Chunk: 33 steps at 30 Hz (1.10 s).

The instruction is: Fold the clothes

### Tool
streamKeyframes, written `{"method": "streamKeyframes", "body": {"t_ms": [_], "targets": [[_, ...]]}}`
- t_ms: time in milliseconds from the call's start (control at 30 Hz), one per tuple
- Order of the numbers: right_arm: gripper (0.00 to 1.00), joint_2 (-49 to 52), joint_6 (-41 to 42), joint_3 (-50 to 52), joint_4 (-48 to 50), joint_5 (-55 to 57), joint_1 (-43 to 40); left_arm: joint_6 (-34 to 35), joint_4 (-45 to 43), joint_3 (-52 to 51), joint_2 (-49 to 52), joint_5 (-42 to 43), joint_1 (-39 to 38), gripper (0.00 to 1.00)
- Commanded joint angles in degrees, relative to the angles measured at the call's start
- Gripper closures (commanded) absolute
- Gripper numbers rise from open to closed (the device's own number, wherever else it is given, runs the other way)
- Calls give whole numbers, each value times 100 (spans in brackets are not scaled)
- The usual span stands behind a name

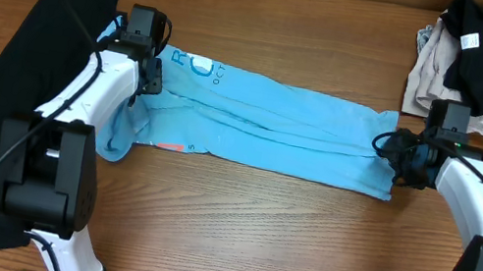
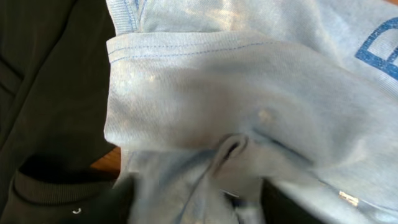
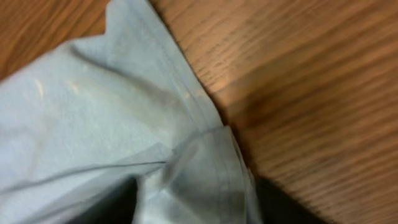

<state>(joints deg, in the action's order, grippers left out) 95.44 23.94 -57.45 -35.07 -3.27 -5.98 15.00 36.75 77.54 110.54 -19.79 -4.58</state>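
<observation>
Wooden table (image 1: 236, 224), blue T-shirt (image 1: 273, 126) stretched left-to-right, hem (image 1: 390, 157) at right

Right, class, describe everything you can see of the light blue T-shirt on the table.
The light blue T-shirt lies flat across the wooden table, folded lengthwise into a long, wrinkled band of soft knit with stitched hems. Near its left end there is blue lettering, and on its near edge a pink mark. That end meets the black garment. The left fingers and right fingers sit at opposite ends, with cloth bunched between them.
</observation>
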Motion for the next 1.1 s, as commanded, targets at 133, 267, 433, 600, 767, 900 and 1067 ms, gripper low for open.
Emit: {"method": "streamKeyframes", "body": {"t_ms": [133, 267, 433, 600, 767, 900, 1067], "targets": [[0, 24, -1224, -151, 120, -24, -26, -22, 675, 647, 28, 153, 111, 0], [0, 240, -1904, -151, 363, -321, -26, -90, 1725, 1537, 28, 826, 205, 0], [3, 654, -2413, -151, 577, -688, -15, -612, 2734, 2520, 28, 1379, 216, 0], [20, 822, -2592, -138, 619, -691, -15, -892, 3095, 2881, 28, 1379, 201, 0], [30, 826, -2594, 35, 796, -739, 7, -905, 3202, 2881, 35, 1377, 199, 0], [39, 826, -2590, 367, 1104, -929, 28, -905, 3202, 2879, 35, 1375, 199, 0], [81, 826, -2433, 461, 1303, -1241, 26, -903, 3244, 2879, 35, 1377, 201, 0]]}}
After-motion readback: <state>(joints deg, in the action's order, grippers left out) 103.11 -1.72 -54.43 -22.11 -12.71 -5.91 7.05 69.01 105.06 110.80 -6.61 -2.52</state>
